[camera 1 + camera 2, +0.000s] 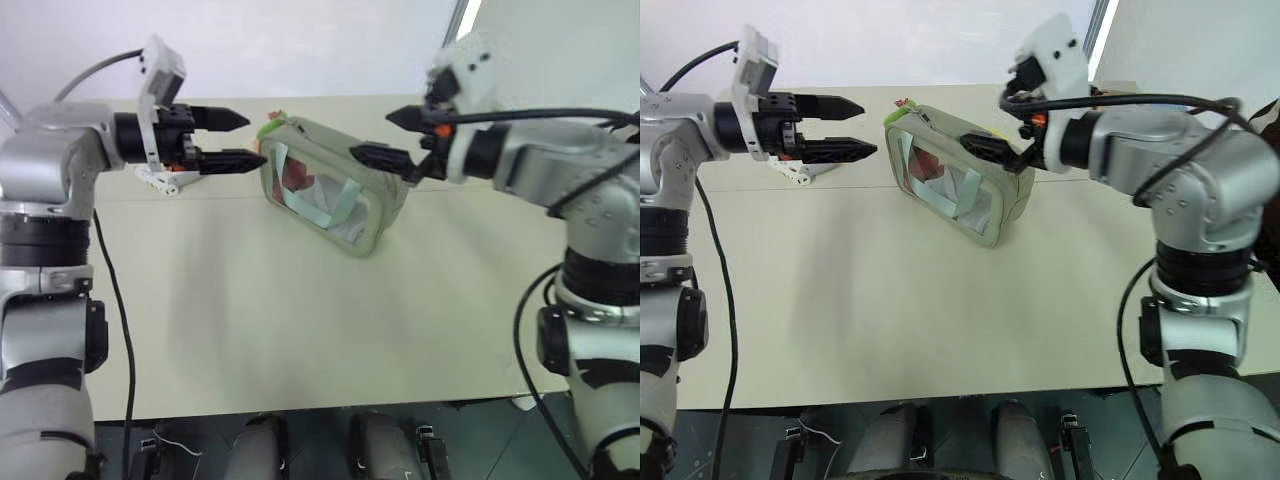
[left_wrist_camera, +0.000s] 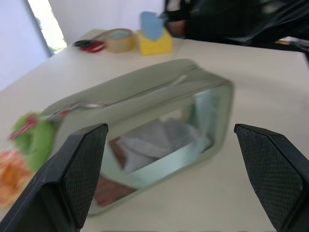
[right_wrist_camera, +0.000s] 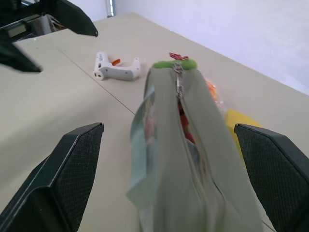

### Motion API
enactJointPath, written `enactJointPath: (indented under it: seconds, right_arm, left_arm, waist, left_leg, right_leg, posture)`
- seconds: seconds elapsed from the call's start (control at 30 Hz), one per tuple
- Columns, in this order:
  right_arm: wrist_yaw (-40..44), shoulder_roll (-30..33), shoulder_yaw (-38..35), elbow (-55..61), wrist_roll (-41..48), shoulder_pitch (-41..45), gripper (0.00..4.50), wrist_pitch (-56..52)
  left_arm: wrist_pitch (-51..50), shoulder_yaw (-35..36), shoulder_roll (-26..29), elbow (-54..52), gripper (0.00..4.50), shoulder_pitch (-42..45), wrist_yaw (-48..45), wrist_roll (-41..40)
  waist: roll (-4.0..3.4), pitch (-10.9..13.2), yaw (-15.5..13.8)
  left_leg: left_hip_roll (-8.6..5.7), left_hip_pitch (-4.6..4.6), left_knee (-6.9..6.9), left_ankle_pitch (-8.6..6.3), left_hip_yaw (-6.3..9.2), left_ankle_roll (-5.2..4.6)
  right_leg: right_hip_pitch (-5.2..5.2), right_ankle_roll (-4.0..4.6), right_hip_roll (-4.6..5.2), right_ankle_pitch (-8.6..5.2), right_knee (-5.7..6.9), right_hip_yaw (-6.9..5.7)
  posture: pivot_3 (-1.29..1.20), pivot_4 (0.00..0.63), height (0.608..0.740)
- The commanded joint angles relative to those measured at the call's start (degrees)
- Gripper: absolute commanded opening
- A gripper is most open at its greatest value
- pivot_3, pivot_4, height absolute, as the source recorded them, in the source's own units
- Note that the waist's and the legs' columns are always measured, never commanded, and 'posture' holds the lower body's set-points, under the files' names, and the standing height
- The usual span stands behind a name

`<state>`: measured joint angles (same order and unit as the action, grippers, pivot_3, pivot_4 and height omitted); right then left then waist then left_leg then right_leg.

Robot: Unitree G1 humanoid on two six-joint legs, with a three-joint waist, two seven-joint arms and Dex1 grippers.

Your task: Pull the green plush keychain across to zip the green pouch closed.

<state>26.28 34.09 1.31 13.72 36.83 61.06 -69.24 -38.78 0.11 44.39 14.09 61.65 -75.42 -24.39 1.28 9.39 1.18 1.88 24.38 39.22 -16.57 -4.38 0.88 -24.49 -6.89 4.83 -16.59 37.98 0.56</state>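
The green pouch (image 1: 330, 185) stands on its edge mid-table (image 1: 300, 320), w/ the green plush keychain (image 1: 272, 126) at its far-left top corner. Left claw (image 1: 238, 140) and right claw (image 1: 385, 137) flank it, both wide open, gripping nothing. A white glue gun (image 3: 116, 70) lies beyond, near the left claw.

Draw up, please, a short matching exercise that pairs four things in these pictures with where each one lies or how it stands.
Things:
1. green pouch
2. green plush keychain
3. white glue gun
4. left tool

Descriptions:
A. open, level with the pouch's keychain end
B. standing on the table between the two tools
C. hanging at one end of the pouch's zipper
D. lying on the table beside the left tool

Pairs: 1-B, 2-C, 3-D, 4-A
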Motion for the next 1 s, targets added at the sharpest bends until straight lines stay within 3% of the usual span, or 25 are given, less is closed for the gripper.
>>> enactJointPath:
  seconds: [0.03,0.23,0.4,0.5,0.73,0.77,1.0]
  right_arm:
    - [0.76,-1.5,3.51,-2.46,-3.98,2.07,4.5,4.43]
    - [2.41,-5.38,11.37,-11.28,-12.14,1.43,4.5,11.97]
    - [5.5,-6.85,13.45,-14.12,-15.06,1.95,4.5,14.45]
    - [6.99,-7.12,14.32,-15.19,-17.17,1.89,3.68,16.42]
    - [10.5,-7.37,14.78,-15.98,-20.45,2.49,0.2,19.45]
    - [11.59,-6.83,15.56,-15.99,-21.51,2.39,0.04,21.21]
    - [25.98,-1.69,17.39,-15.18,-26.13,2.52,0.04,43.44]
  left_arm:
    - [-1.94,1.11,0.89,-3.89,4.47,0.26,0.39,-1.77]
    - [-2.53,2.13,1.92,-7.47,4.47,-3.0,2.72,-2.08]
    - [-4.03,3.06,2.76,-10.46,4.47,-4.87,4.41,-3.05]
    - [-3.86,3.21,3.05,-10.83,4.5,-5.28,5.45,-3.1]
    - [-4.19,3.41,3.39,-11.34,4.5,-5.39,6.84,-3.93]
    - [-3.98,3.37,3.54,-11.17,4.5,-5.41,6.9,-3.91]
    - [-5.57,7.51,6.87,-5.14,4.5,-0.77,8.46,-5.12]
  waist:
    - [0.0,0.0,-0.08]
    - [-0.01,0.0,0.15]
    - [0.0,0.0,0.16]
    - [-0.01,0.0,0.15]
    - [0.0,0.0,0.63]
    - [-0.01,0.0,0.95]
    - [0.03,0.07,1.48]
  left_leg:
    - [0.0,0.0,0.0,0.0,0.0,0.0]
    - [0.0,-0.01,0.0,0.0,0.0,0.0]
    - [0.0,0.01,0.01,0.0,0.02,0.01]
    - [0.01,-0.01,0.01,0.01,0.02,0.01]
    - [0.02,-0.01,0.0,0.01,0.01,0.02]
    - [0.02,-0.01,0.0,0.01,0.02,0.02]
    - [0.03,0.05,-0.01,0.01,0.03,0.02]
  right_leg:
    - [0.0,0.0,0.0,0.0,0.0,0.0]
    - [-0.01,0.0,0.0,0.0,0.01,0.02]
    - [-0.02,0.0,0.0,0.0,0.01,0.02]
    - [-0.02,0.0,0.0,0.0,0.02,0.02]
    - [-0.02,0.0,-0.01,0.0,0.02,0.01]
    - [-0.02,0.0,-0.01,0.0,0.02,0.01]
    - [-0.08,0.0,-0.05,0.0,0.0,0.0]
  posture:
    - [0.0,0.15,0.74]
    - [0.0,0.15,0.74]
    - [0.0,0.15,0.74]
    - [0.0,0.15,0.74]
    - [0.0,0.15,0.74]
    - [0.0,0.15,0.74]
    - [0.0,0.15,0.74]
